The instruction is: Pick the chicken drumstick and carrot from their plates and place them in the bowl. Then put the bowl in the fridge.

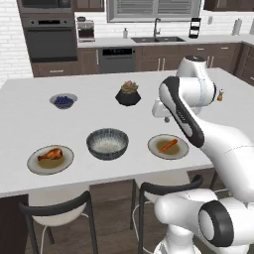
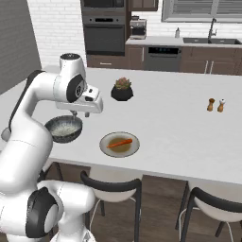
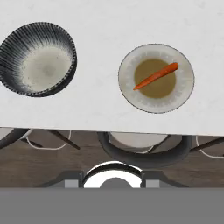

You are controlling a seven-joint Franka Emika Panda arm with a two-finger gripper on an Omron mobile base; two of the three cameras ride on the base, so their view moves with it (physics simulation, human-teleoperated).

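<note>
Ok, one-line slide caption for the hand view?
Looking down on the empty ribbed bowl beside the carrot on its plate, near the white counter edge.

No text, label, brand, number or sign can be read anywhere. The wall oven (image 1: 51, 37) and the dishwasher (image 1: 116, 59) at twelve o'clock carry dark control panels, but whatever marks they bear are too small and blurred to make out.
</note>
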